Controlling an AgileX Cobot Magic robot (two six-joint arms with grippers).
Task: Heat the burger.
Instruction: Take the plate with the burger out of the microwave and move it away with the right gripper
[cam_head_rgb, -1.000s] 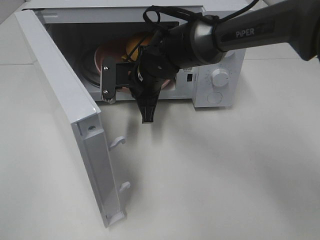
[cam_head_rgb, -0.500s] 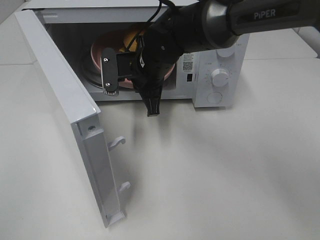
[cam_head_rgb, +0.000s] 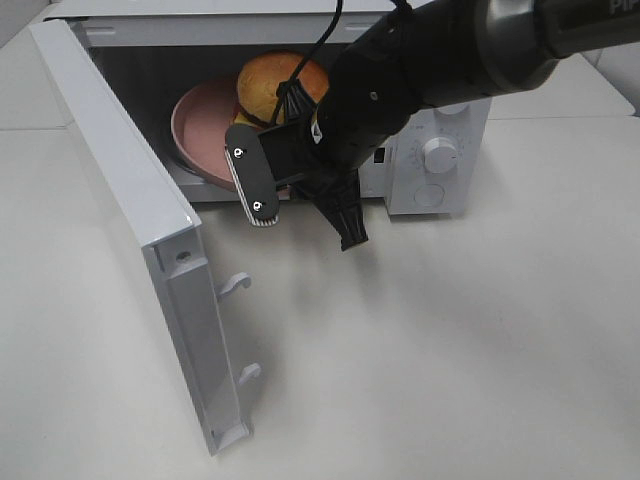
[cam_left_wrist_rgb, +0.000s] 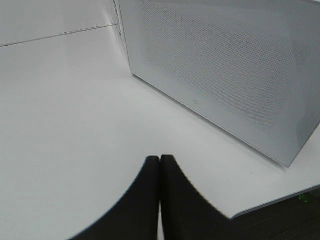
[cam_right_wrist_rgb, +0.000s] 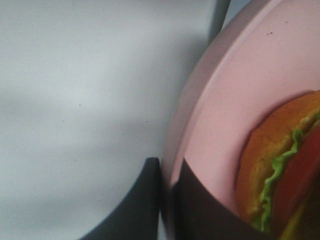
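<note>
The burger (cam_head_rgb: 272, 82), with its golden-brown bun, rests on a pink plate (cam_head_rgb: 200, 130) inside the open microwave (cam_head_rgb: 455, 195). My right gripper (cam_head_rgb: 297, 165) reaches into the opening from the right and is shut on the plate's near rim. The right wrist view shows both fingers (cam_right_wrist_rgb: 200, 200) pinching the pink plate's rim (cam_right_wrist_rgb: 215, 100), with the burger's (cam_right_wrist_rgb: 280, 170) lettuce and tomato close beside them. My left gripper (cam_left_wrist_rgb: 160, 167) is shut on nothing and hovers over the white table, outside the exterior view.
The microwave door (cam_head_rgb: 130, 200) swings wide open toward the front left, its latch hooks (cam_head_rgb: 235, 285) sticking out. Two dials (cam_head_rgb: 438, 155) sit on the microwave's right panel. A perforated white microwave panel (cam_left_wrist_rgb: 225, 75) stands close ahead of the left gripper.
The right arm has swung rightward and turned. The plate now sits higher and further left in the opening, and the burger shows more fully.
</note>
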